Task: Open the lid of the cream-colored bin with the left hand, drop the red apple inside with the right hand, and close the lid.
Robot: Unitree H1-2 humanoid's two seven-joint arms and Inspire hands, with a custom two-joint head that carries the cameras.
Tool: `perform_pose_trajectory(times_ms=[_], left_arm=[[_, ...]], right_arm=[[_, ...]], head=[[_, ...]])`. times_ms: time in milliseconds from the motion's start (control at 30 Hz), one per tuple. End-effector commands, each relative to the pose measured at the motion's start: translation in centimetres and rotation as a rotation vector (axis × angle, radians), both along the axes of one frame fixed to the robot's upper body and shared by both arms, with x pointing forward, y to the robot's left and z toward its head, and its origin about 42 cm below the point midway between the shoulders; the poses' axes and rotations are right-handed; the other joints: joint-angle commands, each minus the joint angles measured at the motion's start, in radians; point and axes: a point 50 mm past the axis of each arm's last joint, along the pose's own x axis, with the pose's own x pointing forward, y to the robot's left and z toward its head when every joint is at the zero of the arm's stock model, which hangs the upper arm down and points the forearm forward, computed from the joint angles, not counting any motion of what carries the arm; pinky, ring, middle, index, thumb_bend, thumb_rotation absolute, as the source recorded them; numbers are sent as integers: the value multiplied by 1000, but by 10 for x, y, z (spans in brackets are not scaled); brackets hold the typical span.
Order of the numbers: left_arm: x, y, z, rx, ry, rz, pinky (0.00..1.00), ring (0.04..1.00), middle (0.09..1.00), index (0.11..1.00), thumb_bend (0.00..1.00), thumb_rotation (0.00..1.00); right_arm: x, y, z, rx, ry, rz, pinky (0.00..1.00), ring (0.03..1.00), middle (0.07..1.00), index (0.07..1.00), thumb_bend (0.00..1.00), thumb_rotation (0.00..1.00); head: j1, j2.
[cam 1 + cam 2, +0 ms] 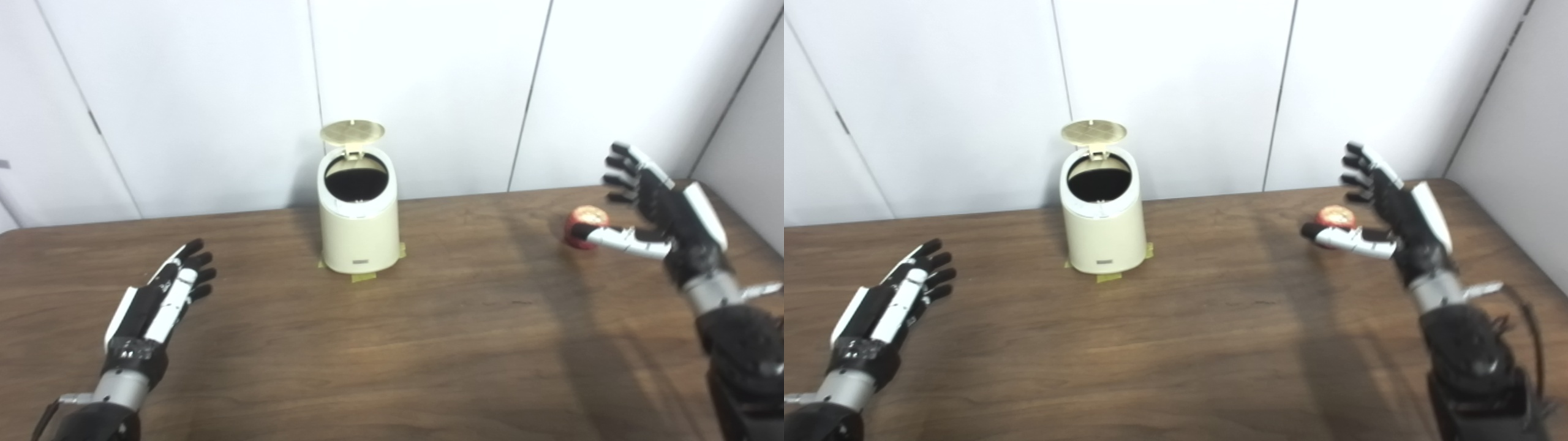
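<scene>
A: Bin lid (352, 131) stands up, hinged at the back. The mouth of the cream-colored bin (359, 229) is open and dark. Bin sits upright at the table's (392, 343) far middle, tape tabs at its foot.

B: And the apple?

A: The red apple (587, 225) sits on the wood over to the right, well apart from the bin. The right hand (658, 211) is splayed wide and holds nothing. Its thumb reaches across in front of the apple, the other fingers raised above it. The thumb isn't touching the fruit yet.

B: So the apple lies which way from that hand?

A: Well below the palm, toward the bin side. The hand is still high over the table. An apple is round, so no long axis to fuss over. My guess: the hand has to come down and in to it first, then close.

B: Left hand?

A: The left hand (162, 300) is low at the near left, fingers extended and loosely apart, empty. It's clear of the bin, and far from the apple. The right is plainly the nearer one.

B: After the grasp?

A: Carry leftward and up over the rim, I'd judge. The upright lid guards the back, so come in from the front or the right side.
</scene>
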Motion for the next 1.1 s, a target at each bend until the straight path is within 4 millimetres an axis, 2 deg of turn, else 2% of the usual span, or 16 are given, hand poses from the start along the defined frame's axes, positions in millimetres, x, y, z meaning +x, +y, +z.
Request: perform_pose_trajectory(times_ms=[0, 67, 233, 300, 367, 467, 667, 900, 1067], left_arm=[[4, 4, 19, 20, -93, -11, 928, 888, 898, 936, 462, 770], [2, 6, 18, 19, -95, -15, 920, 881, 890, 933, 449, 775], [-5, 8, 14, 41, -99, -36, 907, 877, 889, 939, 410, 755], [-7, 9, 14, 27, -98, -34, 930, 888, 895, 948, 376, 765], [-9, 11, 14, 13, -94, -24, 911, 888, 903, 950, 368, 732], [-11, 12, 14, 15, -91, -20, 892, 880, 900, 952, 361, 741], [-13, 12, 18, 0, -87, -20, 887, 883, 910, 963, 351, 708], [-16, 13, 23, 5, -89, -24, 882, 881, 909, 961, 352, 665], [-18, 15, 25, 20, -91, -27, 910, 890, 907, 958, 351, 658]], right_arm=[[9, -1, 29, -132, -51, -29, 749, 860, 907, 899, 801, 101], [16, -3, 35, -196, -30, -57, 739, 865, 916, 898, 818, 49], [37, -9, 51, -391, 39, -55, 766, 881, 896, 867, 869, 25], [46, -12, 55, -463, 79, -58, 762, 884, 902, 867, 877, 36], [56, -12, 61, -540, 124, -56, 751, 872, 899, 874, 884, 46], [69, -13, 64, -605, 182, -54, 769, 891, 901, 869, 897, 52], [104, -15, 60, -703, 297, -56, 786, 911, 895, 841, 937, 63], [132, -20, 47, -697, 378, -98, 707, 865, 870, 829, 941, 69], [144, -22, 39, -712, 429, -114, 798, 900, 876, 838, 932, 140]], head=[[-18, 3], [-32, 5], [-55, 9], [-60, 12], [-62, 13], [-64, 13], [-63, 17], [-62, 18], [-62, 17]])
